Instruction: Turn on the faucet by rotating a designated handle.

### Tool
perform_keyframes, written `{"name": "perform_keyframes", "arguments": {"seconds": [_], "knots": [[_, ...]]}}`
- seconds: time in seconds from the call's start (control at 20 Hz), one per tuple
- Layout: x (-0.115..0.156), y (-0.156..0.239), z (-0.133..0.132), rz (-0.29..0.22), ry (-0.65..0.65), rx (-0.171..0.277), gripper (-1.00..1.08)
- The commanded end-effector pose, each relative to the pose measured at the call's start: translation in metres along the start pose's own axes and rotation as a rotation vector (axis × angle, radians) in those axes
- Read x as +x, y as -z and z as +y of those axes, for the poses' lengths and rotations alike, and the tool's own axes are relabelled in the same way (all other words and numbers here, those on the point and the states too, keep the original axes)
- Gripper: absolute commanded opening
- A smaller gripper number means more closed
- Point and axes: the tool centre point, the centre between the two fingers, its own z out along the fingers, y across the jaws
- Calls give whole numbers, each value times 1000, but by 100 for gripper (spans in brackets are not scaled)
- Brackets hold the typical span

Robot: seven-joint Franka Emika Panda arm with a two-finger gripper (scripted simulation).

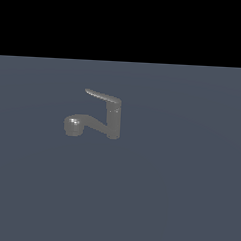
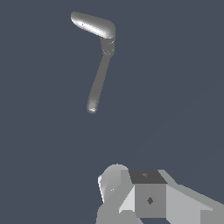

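Observation:
The faucet (image 1: 113, 121) is small and dark grey, standing upright on the flat grey-blue floor (image 1: 179, 185). Its curved spout ends in a round head (image 1: 72, 125) toward the exterior view's left. The handle (image 1: 101, 95), a thin tapered blade, sits atop the cylindrical body and also points to the exterior view's left. In the wrist view the handle (image 2: 93, 24) and the spout (image 2: 98, 82) spread from the body in a V. Pale grey parts of my gripper (image 2: 131, 190) fill the frame's edge, well apart from the faucet. The fingertips do not show clearly. The exterior view does not show the gripper.
A black band (image 1: 125, 25) lies beyond the floor's far edge in the exterior view. Nothing else stands on the floor around the faucet.

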Motion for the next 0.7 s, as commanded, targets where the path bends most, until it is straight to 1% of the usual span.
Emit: {"name": "perform_keyframes", "arguments": {"seconds": [0.0,0.15,0.45,0.65], "knots": [[0,0,0,0,0,0,-100],[1,-1,2,-6,0,-4,-100],[3,-6,11,-38,0,-20,-100],[3,-6,10,-38,0,-20,-100]]}}
